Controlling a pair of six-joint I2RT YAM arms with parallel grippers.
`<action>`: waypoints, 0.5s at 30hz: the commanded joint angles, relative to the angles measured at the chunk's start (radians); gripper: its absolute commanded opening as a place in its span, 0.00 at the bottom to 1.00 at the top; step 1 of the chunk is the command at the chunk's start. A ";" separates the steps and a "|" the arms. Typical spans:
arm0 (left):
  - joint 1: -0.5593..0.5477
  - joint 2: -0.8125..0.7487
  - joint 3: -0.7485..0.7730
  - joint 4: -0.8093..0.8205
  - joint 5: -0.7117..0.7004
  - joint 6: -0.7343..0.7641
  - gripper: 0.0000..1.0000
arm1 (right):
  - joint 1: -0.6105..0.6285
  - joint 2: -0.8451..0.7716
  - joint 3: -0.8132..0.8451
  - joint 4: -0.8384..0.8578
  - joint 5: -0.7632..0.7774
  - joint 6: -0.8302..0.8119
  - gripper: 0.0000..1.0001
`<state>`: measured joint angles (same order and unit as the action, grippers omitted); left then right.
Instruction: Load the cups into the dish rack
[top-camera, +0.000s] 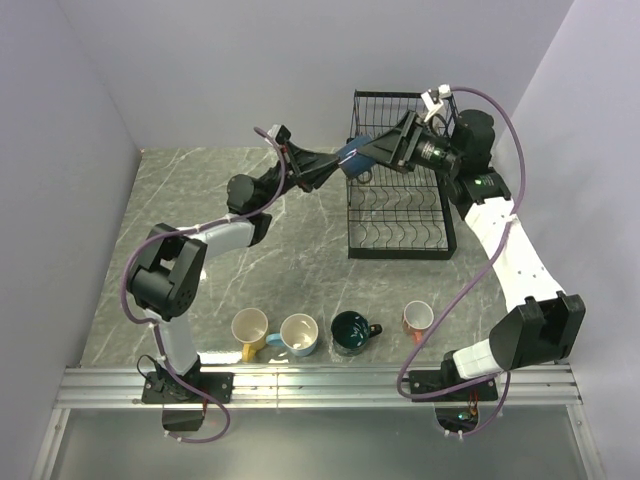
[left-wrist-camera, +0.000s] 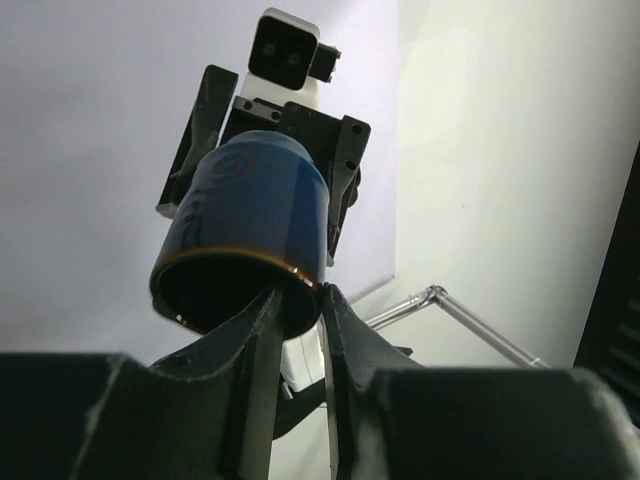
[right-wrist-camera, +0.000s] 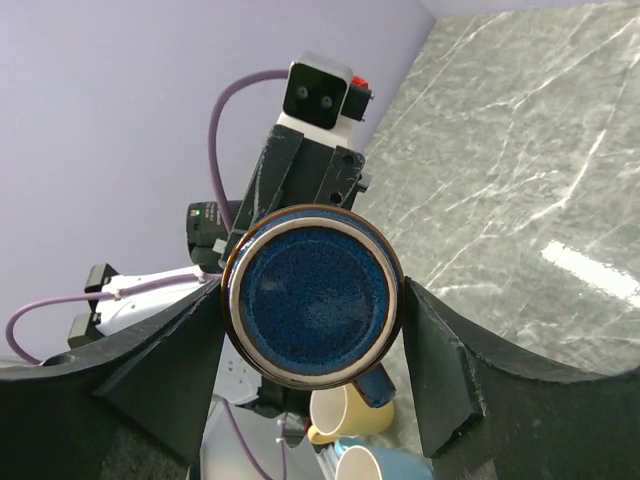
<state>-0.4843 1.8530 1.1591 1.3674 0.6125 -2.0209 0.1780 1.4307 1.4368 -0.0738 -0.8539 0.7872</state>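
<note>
Nearest the arm bases, four cups stood in a row on the table (top-camera: 250, 230) with their mouths up. The yellow mug (top-camera: 249, 328) was at the left with the light blue mug (top-camera: 299, 334) just beside it. The dark teal mug (top-camera: 352, 331) stood a little farther right, and the orange-pink mug (top-camera: 417, 319) stood apart at the right end. Farther back on the right sat the dish rack (top-camera: 398, 256), its upper basket (top-camera: 385, 97) raised at the far side above the slotted lower tray (top-camera: 440, 215).

Both arms met in the air at the rack's left edge, and the navy mug (top-camera: 352, 157) hung between them, clear of the table and just beside the upper basket. It lay on its side, with its mouth toward the left gripper (top-camera: 338, 166), its base toward the right gripper (top-camera: 372, 147) and its handle pointing down.

The right fingers (right-wrist-camera: 440, 360) stood fairly wide and pressed on the mug's body from two opposite sides, holding it. From the right wrist, the round blue base with its brown ring filled the space between them.

The left fingers (left-wrist-camera: 255, 350) stood narrow, astride the rim, one tip just inside the mouth and the other outside the wall. A slim gap showed between them. Whether they pinched the rim or only flanked it could not be told.
</note>
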 joint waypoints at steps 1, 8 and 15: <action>0.033 -0.015 -0.047 0.492 0.013 -0.461 0.26 | -0.046 -0.053 0.063 0.147 -0.051 0.047 0.00; 0.038 -0.009 -0.052 0.487 0.026 -0.457 0.39 | -0.072 -0.038 0.106 0.096 -0.033 0.011 0.00; 0.098 -0.067 -0.157 0.421 0.081 -0.411 0.37 | -0.124 0.071 0.387 -0.237 0.163 -0.187 0.00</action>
<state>-0.4221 1.8481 1.0492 1.3182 0.6479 -2.0136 0.0746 1.4719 1.6558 -0.1928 -0.8230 0.7235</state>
